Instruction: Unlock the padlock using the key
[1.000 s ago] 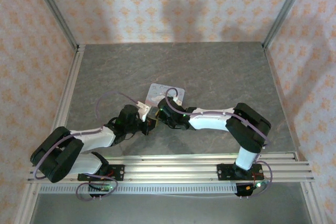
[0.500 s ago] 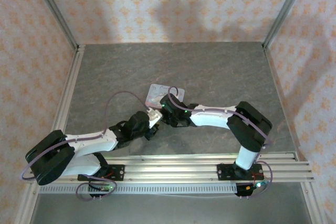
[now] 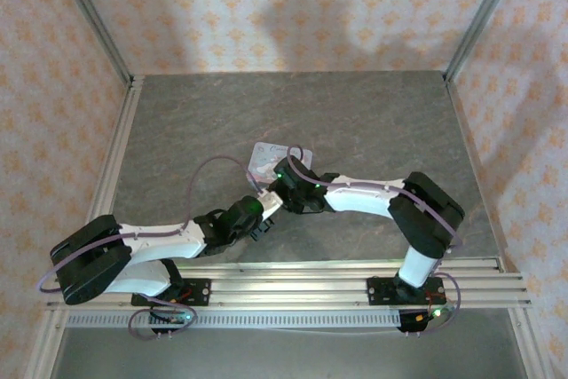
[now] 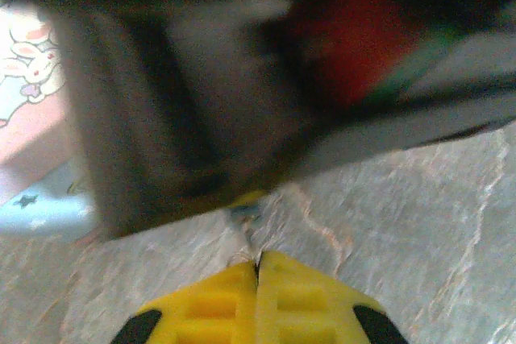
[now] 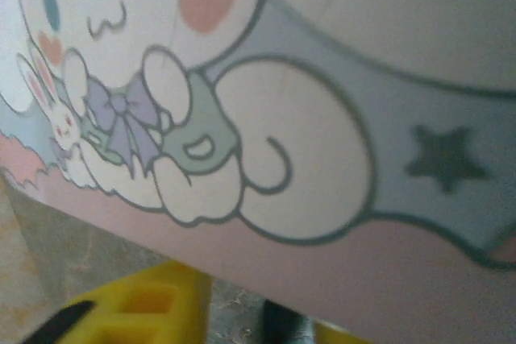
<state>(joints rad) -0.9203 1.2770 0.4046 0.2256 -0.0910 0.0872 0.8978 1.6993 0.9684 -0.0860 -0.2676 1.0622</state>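
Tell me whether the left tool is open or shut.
Shut. The left tool's yellow fingers press together along a thin seam, no gap between them.

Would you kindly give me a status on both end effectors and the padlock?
Left end effector shut. Right end effector open, close up to the cartoon tin. Padlock and key too blurred to confirm.

Pale blue cartoon-rabbit tin (image 5: 419,94); yellow left tool (image 4: 258,270)
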